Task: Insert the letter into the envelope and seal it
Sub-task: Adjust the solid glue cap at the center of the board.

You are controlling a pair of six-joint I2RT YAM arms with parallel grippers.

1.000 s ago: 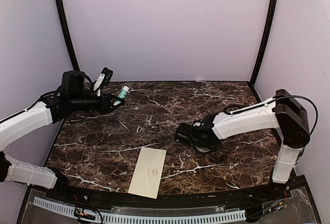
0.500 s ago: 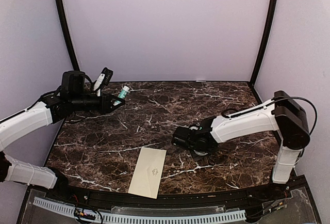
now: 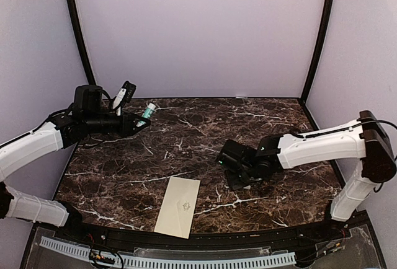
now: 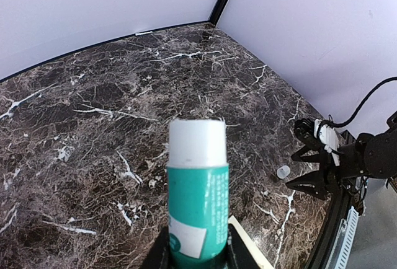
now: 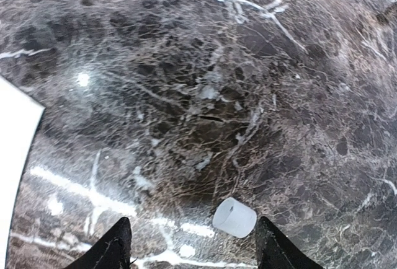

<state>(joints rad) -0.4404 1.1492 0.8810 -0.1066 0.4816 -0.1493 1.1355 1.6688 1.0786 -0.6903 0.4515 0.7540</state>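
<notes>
The left fingers (image 4: 158, 258) are closed firmly around the lower body of a teal glue stick (image 4: 197, 194) and hold it raised over the far left part of the worktop (image 3: 186, 132). The top of the stick is white, and I cannot tell if this is bare glue. The right fingers (image 5: 118, 247) are spread wide and hold nothing. They hang low over a small translucent cap (image 5: 234, 217), which lies on its side between the two tips. The envelope (image 3: 178, 207) lies flat near the front edge with its emblem face up, well apart from the stick. No letter is visible, so it is probably inside already, and the step in hand seems to be gluing the flap. To do this well, the right arm should press the envelope down first, because thin paper slides easily on polished stone. The stick should come down slowly and touch only the flap's edge, with light pressure.
</notes>
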